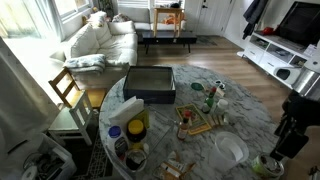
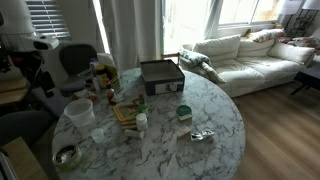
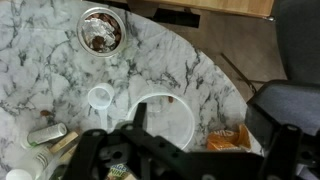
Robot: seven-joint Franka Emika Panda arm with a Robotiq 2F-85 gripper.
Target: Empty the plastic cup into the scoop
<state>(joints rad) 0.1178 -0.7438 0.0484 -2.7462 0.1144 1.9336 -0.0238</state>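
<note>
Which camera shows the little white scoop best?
The wrist view: it looks down on the white scoop, lying on the marble table beside the plastic tub. In exterior view 2 the scoop is small but can be picked out among the clutter.

a dark box [image 1: 150,83] sits on the marble table [image 2: 205,100], white sofa [image 1: 100,40] beyond.

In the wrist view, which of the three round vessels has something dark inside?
The clear jar at the top of the view. It holds brownish contents, while the small scoop and the big plastic tub look empty.
</note>
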